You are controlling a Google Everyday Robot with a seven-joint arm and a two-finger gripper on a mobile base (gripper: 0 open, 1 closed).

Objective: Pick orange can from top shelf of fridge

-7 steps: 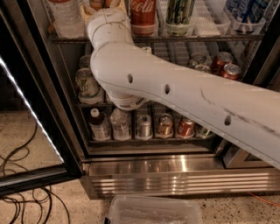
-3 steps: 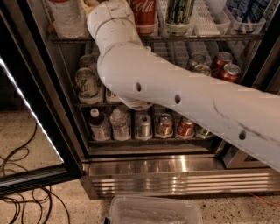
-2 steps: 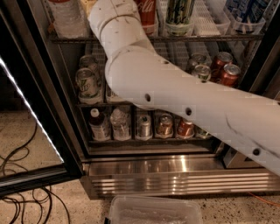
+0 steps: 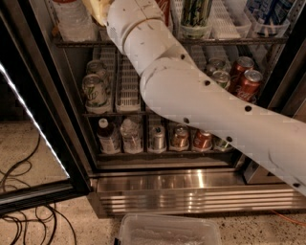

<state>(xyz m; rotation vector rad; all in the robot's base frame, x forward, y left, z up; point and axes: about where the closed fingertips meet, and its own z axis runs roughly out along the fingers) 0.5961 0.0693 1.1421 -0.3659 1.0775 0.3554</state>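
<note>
So I can't make out the orange can [image 4: 97, 11]; that yellow-gold bit at the left end of the top shelf [image 4: 81, 43] is part of the gripper. The rest of the gripper is out of shot, past where the arm leaves the top edge above that shelf, but it has just closed.

Handling-wise, I'd guess a full can: a bit of weight, and stiff enough, but thin walls that dent if you crush it. It's smooth metal and probably slick from the cold. I'd grab it around the middle of the body from the sides, not by the rim.

Also on the top shelf of the fridge [image 4: 191, 184]: a water bottle [image 4: 74, 19] on the left and a green-striped can [image 4: 196, 14] to the right. The white lane trays [image 4: 224, 21] hold everything in rows, so neighbours sit close.

One rack below the top shelf are a greenish can [image 4: 94, 91] and red cans [image 4: 246, 81]. Two below are small bottles [image 4: 107, 136] and more cans [image 4: 180, 138].
</note>
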